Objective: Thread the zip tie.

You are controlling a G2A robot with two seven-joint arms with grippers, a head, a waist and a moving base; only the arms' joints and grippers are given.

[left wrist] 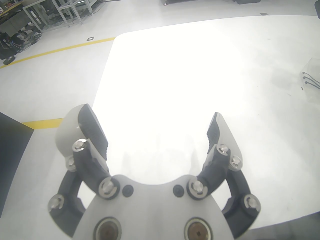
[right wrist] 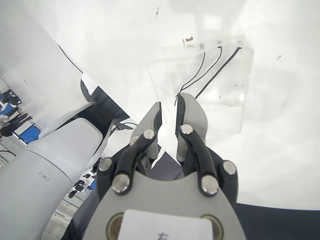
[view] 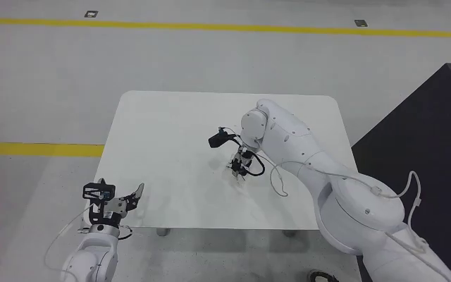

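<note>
Evidently caught at the grasp step, ahead of any real threading. Hangs the right gripper (right wrist: 170, 101) just beside the block (right wrist: 240, 96), on its near side, narrowed to a slim gap and clamped on nothing. Shows three black ties (right wrist: 217, 71) rooted along the block's far wall and trailing through its clear body toward that gripper. Finds the tail (right wrist: 176, 99) of a thin one touching the tip of one pad (right wrist: 178, 116), not pinched between the two. Cannot tell which of the two thin ties owns that tail, since both run together just short of it. Parks the left gripper (left wrist: 151, 111) well apart from the block, spread wide and bare, facing the white top's far edge with the block off to its right. Calls next, by this reading, for a slight sideways shift to bring the tail into the middle of the gap, then a firm close a little back from the tip. Then calls for steering the tip to whichever hole in the block is meant for it. Risks flicking so thin and springy a tail clear of the pads if closed off-centre. May also need the left gripper brought beside the block to steady it, light as it looks.
</note>
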